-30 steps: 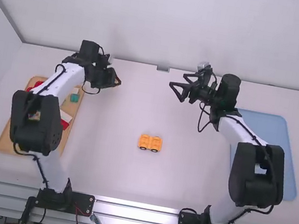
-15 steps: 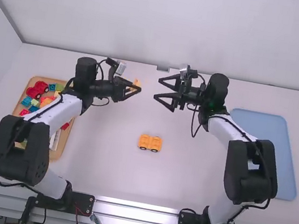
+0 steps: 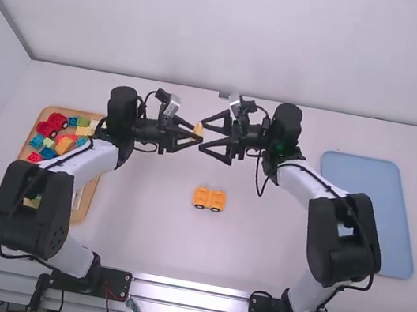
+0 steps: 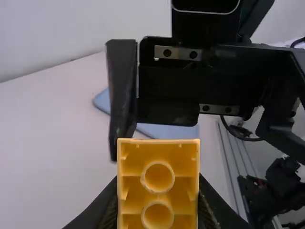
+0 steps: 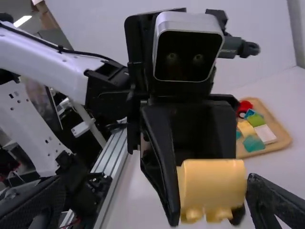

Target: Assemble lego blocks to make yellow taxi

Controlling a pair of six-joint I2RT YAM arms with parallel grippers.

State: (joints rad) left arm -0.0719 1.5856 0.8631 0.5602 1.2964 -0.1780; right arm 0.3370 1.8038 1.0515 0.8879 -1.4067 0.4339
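My left gripper (image 3: 194, 137) is shut on a yellow block (image 3: 198, 129) above the table's upper middle; my right gripper (image 3: 202, 136) faces it, open, its fingertips close around the block. In the left wrist view the yellow block (image 4: 158, 183) has its hollow underside toward the camera, between the tips of the left gripper (image 4: 158, 202). The right wrist view has the yellow block (image 5: 212, 188) between the spread fingers of the right gripper (image 5: 157, 202); whether they touch it I cannot tell. An orange-yellow wheeled piece (image 3: 209, 199) rests on the table.
A wooden tray (image 3: 81, 211) with red, blue, green and yellow blocks lies at the left, partly beneath the left arm. At the right is a blue tray (image 3: 380, 209), beside the right arm. The white table (image 3: 256, 252) spans between them.
My left gripper has swung from near the wooden tray rightward to the middle, carrying the yellow block. My right gripper has moved left and slightly up to meet it. The wheeled piece stayed put.
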